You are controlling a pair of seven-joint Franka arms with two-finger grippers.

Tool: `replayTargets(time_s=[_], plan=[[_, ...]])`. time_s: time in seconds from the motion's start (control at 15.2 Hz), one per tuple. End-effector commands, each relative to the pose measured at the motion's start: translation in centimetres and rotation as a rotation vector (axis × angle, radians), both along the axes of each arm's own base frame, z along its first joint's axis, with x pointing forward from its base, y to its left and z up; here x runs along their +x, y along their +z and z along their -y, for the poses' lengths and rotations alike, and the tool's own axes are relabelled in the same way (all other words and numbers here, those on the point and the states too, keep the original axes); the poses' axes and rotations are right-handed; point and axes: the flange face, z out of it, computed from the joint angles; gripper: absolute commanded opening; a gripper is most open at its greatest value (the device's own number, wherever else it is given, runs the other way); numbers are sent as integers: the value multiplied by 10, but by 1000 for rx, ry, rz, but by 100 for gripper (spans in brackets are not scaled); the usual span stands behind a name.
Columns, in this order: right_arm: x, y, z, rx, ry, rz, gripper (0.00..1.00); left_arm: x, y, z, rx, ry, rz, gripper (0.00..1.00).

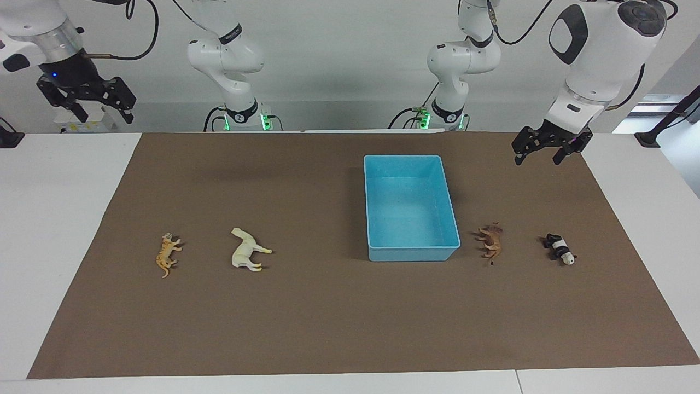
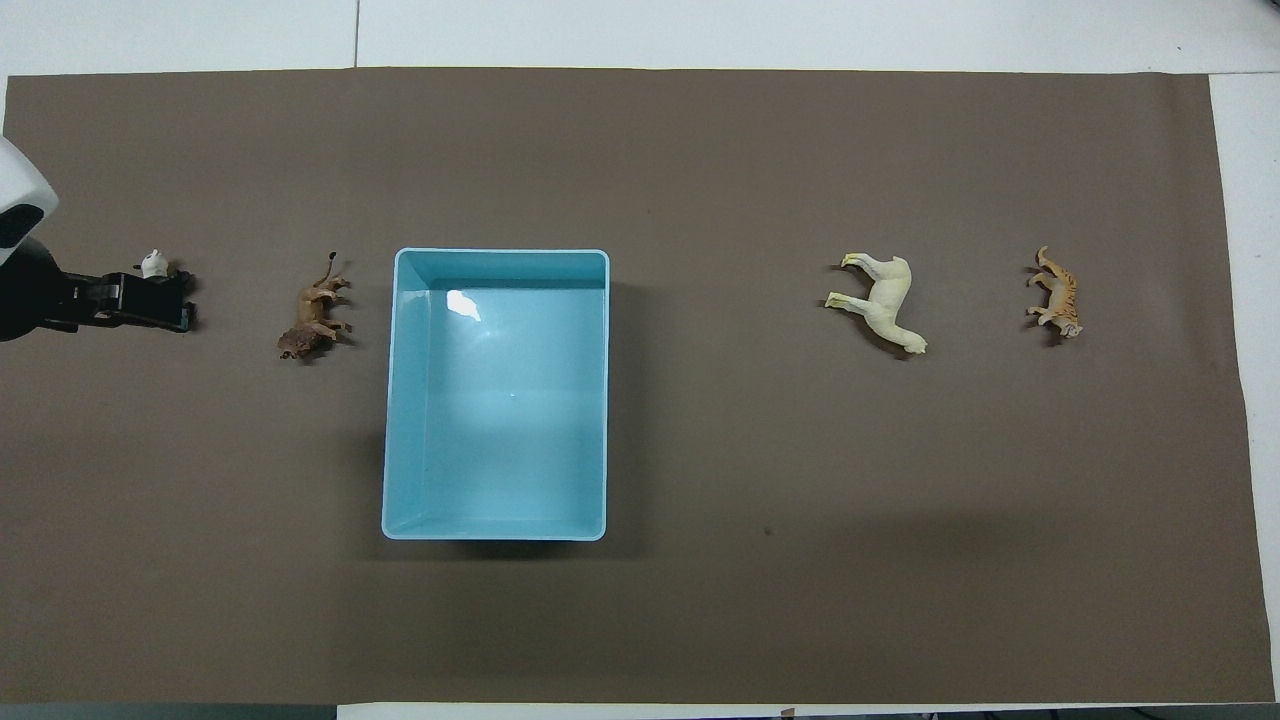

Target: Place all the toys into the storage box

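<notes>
The left gripper [image 1: 540,153] hung wide and empty over the brown mat [image 1: 328,328], the right gripper [image 1: 87,101] likewise, raised off the table's end. The small black-and-white plastic panda [image 1: 559,249], light, stiff and slick, lay beside the brown lion [image 1: 490,242], nearer the left robot arm; grip its torso. The light blue plastic storage box [image 1: 377,219] sat empty.

Pretty plain setup: a white tabletop [image 1: 65,230] with a big brown mat [image 1: 328,317] covering most of it, white strips left bare at the edges. Plain pale wall [image 1: 339,60] along one edge, lighting soft and even, faint shadows on the mat.
</notes>
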Motion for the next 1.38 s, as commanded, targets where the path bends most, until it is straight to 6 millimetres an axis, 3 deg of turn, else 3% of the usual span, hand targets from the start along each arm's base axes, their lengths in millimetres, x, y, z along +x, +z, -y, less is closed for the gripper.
replayTargets(time_s=[0.0,0.59,0.85,1.05,1.31], plan=[[-5,-1,1,6,15,9,100,-5,4,-2,-16,-4,8,100],[-7,-1,0,10,12,-6,100,-5,4,-2,-16,-4,8,100],[-6,-10,0,10,15,-13,100,-5,4,-2,-16,-4,8,100],[5,-44,0,8,28,1,100,-5,4,-2,-16,-4,8,100],[36,-120,-2,6,57,5,100,-7,8,4,-13,-23,17,100]])
